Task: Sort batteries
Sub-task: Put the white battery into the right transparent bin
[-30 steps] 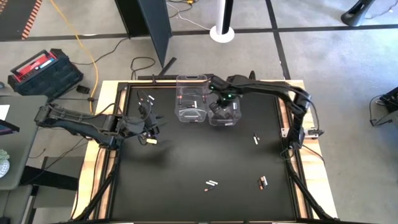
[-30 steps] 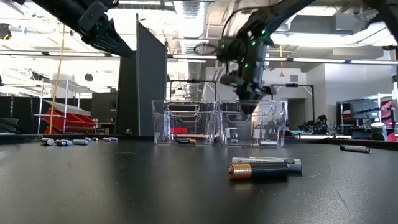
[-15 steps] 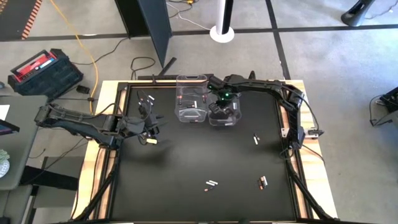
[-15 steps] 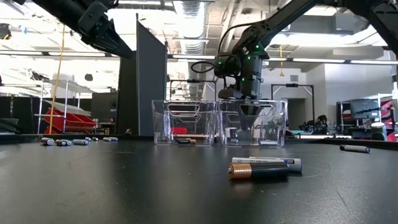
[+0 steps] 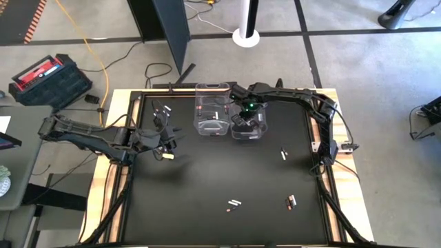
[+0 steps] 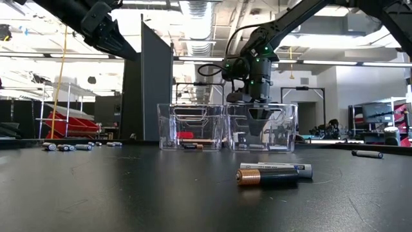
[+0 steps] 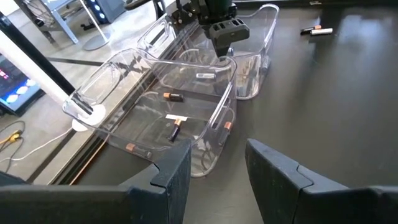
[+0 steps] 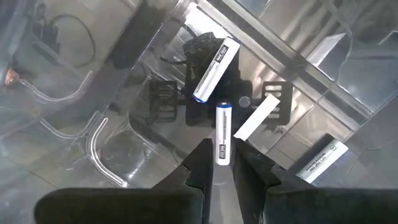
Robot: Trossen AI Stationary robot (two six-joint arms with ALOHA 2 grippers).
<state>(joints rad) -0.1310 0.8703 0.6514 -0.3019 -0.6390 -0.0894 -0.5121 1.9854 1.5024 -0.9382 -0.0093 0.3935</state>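
The right gripper (image 8: 222, 163), fingers slightly parted, hangs inside a clear bin (image 5: 248, 131), a white battery (image 8: 222, 142) just ahead, seemingly released; it could bounce out.

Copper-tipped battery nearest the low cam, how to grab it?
Grip the copper-tipped battery mid-barrel from straight above. It lies flat, with a grey battery close behind it, so set the jaws across its width, which leaves little room on that side.

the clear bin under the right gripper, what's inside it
Inside the right clear bin, the right wrist view shows white batteries lying on its floor, one right between the right gripper's parted jaws. The gripper hides part of the floor.
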